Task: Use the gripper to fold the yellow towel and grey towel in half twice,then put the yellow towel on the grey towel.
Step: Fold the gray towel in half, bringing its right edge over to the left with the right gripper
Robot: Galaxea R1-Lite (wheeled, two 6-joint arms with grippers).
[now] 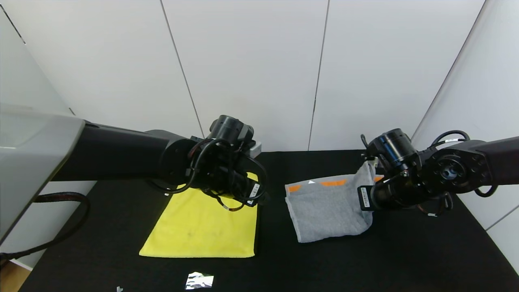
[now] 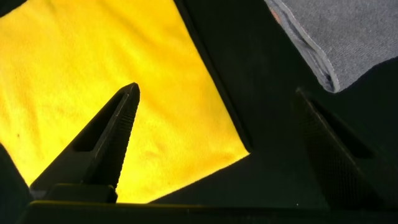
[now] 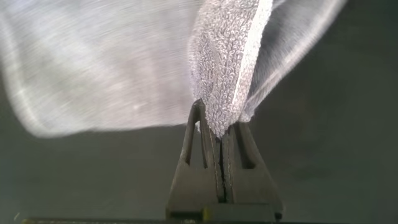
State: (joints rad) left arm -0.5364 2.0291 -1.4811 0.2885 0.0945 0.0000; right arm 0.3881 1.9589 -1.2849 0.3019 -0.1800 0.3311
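The yellow towel (image 1: 202, 227) lies flat on the left half of the black table (image 1: 365, 263). My left gripper (image 2: 217, 99) hovers open over the towel's corner (image 2: 239, 149); one finger (image 2: 118, 130) is above the yellow cloth, the other above bare table. The grey towel (image 1: 328, 211) lies to the right, with orange stripes (image 1: 333, 183) along its far edge. Its right edge is lifted off the table. My right gripper (image 3: 221, 127) is shut on that raised grey edge (image 3: 233, 68), and the cloth hangs slack from the jaws. The left wrist view also catches a grey towel corner (image 2: 336, 37).
A crumpled bit of foil (image 1: 199, 280) and a small white scrap (image 1: 119, 288) lie near the table's front edge. White wall panels (image 1: 251, 69) close off the back and right side. A black gap of table separates the two towels.
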